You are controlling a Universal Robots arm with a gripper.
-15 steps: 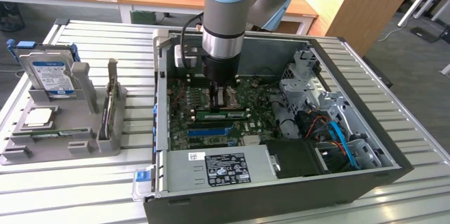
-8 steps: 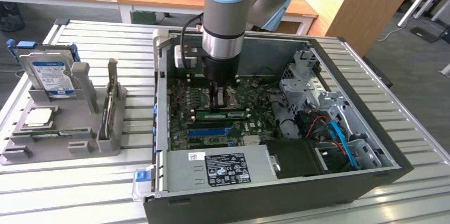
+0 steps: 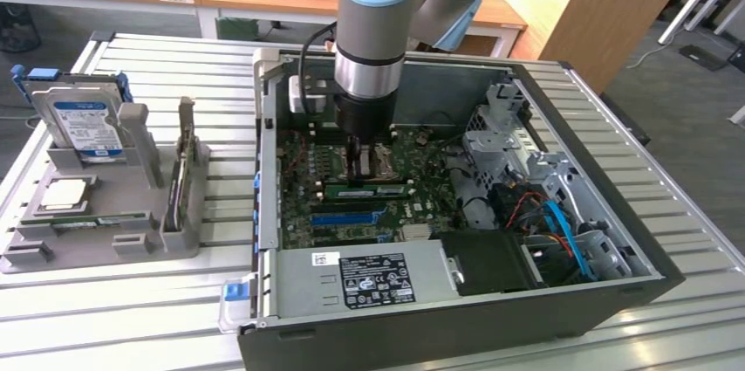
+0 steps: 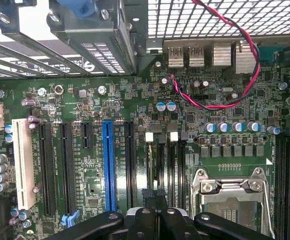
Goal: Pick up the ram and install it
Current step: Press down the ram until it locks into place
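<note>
Ram [image 3: 370,188] could end up only half seated, or flex the motherboard [image 4: 225,100] inside the open computer case [image 3: 605,214]. I judge that would come from a push landing off-centre, or from the stick not standing square in its slot. It stands on edge in a slot beside the CPU socket [image 4: 232,197], directly under the claw [image 4: 157,197], whose fingers are pressed together; whether the tips touch its top edge I cannot tell.

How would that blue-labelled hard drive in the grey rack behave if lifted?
The hard drive looks like a rigid metal box, so it is probably stiff and fairly heavy. Its smooth faces may be slippery. Standing upright in the grey rack, it could tip once freed.
</note>
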